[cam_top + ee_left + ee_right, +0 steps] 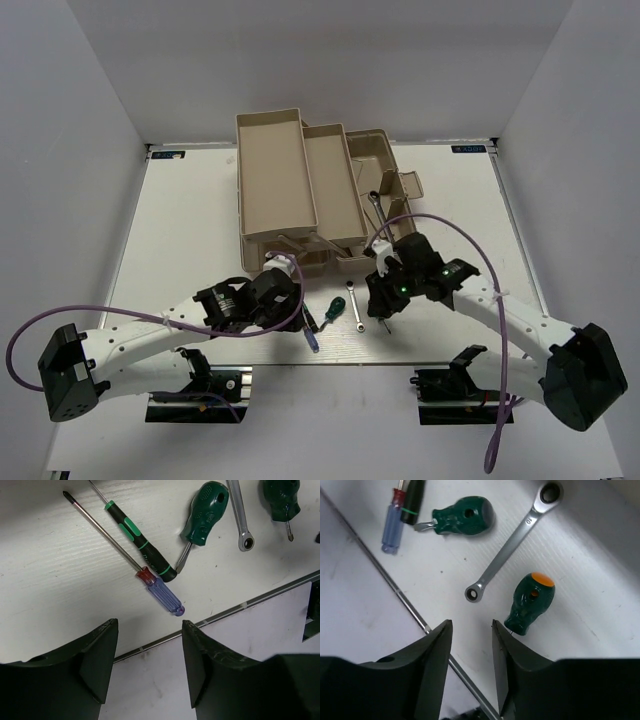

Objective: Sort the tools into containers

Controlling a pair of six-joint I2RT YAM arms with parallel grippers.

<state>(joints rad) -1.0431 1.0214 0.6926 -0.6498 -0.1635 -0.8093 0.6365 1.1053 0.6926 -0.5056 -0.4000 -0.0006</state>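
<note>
Hovering spread, right tool [471, 626] beside orange-capped green screwdriver [529, 606], left tool [148, 626] spread near blue-handled screwdriver [162, 592]

Tools [331, 309] crowd the table's [200, 220] near edge; the toolbox [275, 180] blocks behind.

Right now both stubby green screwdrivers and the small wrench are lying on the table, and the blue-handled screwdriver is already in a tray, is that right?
No. The blue-handled screwdriver is not in a tray; it lies on the table too, against the black-and-green screwdriver, as the left wrist view shows. The rest is right.
</note>
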